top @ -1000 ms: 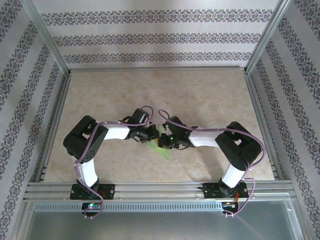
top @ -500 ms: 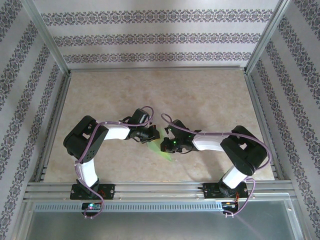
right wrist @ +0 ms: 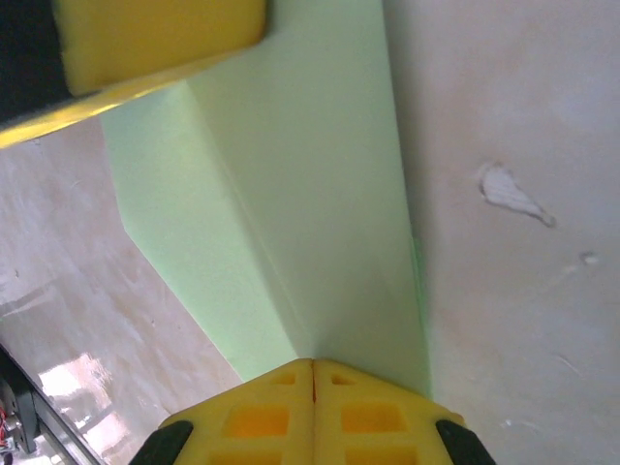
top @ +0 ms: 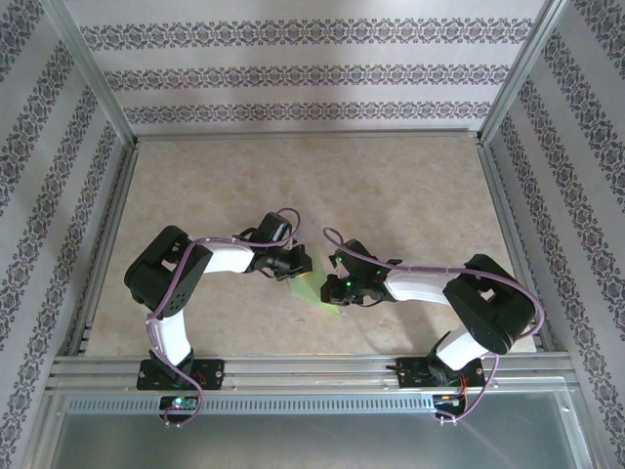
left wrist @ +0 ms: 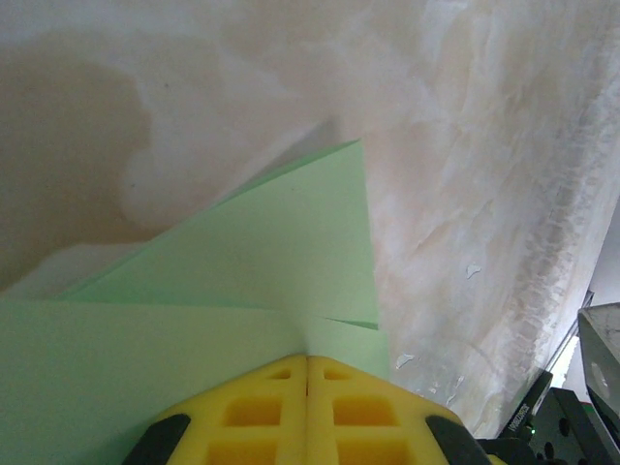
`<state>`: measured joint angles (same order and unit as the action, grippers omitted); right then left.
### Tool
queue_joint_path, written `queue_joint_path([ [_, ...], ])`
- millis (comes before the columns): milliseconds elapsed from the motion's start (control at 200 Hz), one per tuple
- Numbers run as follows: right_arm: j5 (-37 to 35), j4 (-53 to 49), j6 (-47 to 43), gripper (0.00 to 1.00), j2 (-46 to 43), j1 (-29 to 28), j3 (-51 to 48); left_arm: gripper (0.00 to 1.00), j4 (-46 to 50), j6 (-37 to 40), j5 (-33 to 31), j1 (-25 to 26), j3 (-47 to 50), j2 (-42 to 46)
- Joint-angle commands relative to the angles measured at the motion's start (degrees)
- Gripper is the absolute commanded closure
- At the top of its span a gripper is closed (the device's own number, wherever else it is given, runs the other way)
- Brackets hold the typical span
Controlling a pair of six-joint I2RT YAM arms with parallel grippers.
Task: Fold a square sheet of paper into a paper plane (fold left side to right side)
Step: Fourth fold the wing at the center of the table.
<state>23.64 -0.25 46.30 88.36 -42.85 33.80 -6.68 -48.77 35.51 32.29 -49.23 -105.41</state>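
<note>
Top view: high, far behind the fingers, looking down. Wrist views: very close, sighting along left fingers (left wrist: 254,418) and right fingers (right wrist: 254,422). Green paper (right wrist: 300,194) just beyond fingertips, shared by all three.

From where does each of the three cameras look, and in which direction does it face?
Top external: above and behind the arm bases, looking down at the table; left arm, right arm, left tool and right tool show, meeting at the green paper.
Left wrist: on the left wrist, looking along its shut yellow fingers at the paper.
Right wrist: on the right wrist, looking along its own shut fingers at the paper; the left tool's pad shows top left.
Shared: both wrist views show the same paper and table.
</note>
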Motion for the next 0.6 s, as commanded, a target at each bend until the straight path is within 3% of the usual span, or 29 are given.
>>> queue_joint_path([
  [0, 1.48, -8.57, 1.49, 1.0, -0.09, 0.23, -3.93, 1.0, 1.55, -0.09, -4.83, -0.13, 0.42, -1.74],
  [595, 1.65, -14.9, 1.9, 1.0, -12.76, 5.06, -11.62, 1.0, 1.75, 0.39, -5.01, -0.13, -0.03, -1.3],
])
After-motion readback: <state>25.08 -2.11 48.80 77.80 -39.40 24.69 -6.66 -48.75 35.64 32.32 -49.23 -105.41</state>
